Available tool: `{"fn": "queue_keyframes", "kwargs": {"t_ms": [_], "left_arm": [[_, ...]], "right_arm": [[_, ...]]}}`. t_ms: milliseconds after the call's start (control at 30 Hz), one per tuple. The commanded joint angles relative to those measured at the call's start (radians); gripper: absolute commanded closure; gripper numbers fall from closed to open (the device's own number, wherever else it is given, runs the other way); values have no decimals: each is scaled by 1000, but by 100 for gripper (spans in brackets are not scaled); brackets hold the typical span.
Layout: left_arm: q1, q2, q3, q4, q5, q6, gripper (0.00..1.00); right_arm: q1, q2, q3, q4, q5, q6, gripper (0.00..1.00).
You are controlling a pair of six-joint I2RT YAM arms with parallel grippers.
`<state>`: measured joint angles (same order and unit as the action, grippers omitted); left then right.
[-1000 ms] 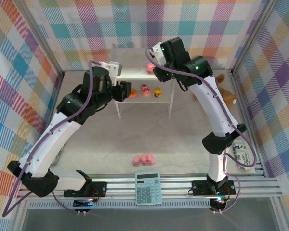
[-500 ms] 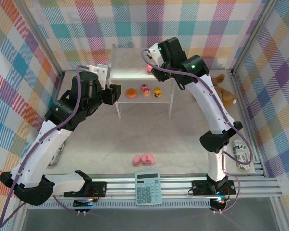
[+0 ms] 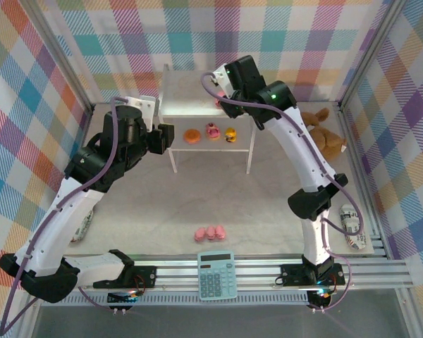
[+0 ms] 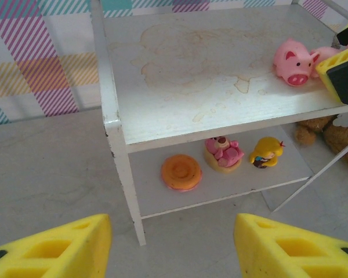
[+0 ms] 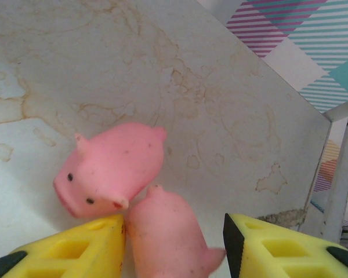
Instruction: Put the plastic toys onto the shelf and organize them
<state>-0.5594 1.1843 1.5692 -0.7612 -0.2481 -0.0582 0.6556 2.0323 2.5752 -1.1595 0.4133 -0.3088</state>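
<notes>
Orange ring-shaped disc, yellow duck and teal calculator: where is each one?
orange ring-shaped disc (image 4: pixel 181 172), left wrist view, on its centre.
yellow duck (image 4: pixel 265 153), left wrist view, on its body.
teal calculator (image 3: pixel 216 275), top external view, on its keypad.

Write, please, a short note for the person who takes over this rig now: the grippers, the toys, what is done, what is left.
Left gripper: open, empty, low in front of the shelf.
Right gripper: open over the shelf top, a pig between its jaws, apparently not clamped; second pig touching it.
Done: two pigs on top; orange disc, cupcake piece and yellow duck on the lower board.
Left: three pigs in a row on the table near the calculator; place them on the shelf, then tidy.
</notes>
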Motion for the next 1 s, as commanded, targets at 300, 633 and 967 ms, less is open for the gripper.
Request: {"fn": "queue_keyframes", "kwargs": {"t_ms": [300,633,967], "left_arm": [[29,-30,-18,-5,3,22,42],[30,-22,-30,0,19,20,42],[30,48,-80,189,69,-16,44]], "right_arm": [[-8,10,42,63,40,12,48],[-51,-99,36,74,-223,123,46],[-85,-173,-34,64,-291,273,52]]}}
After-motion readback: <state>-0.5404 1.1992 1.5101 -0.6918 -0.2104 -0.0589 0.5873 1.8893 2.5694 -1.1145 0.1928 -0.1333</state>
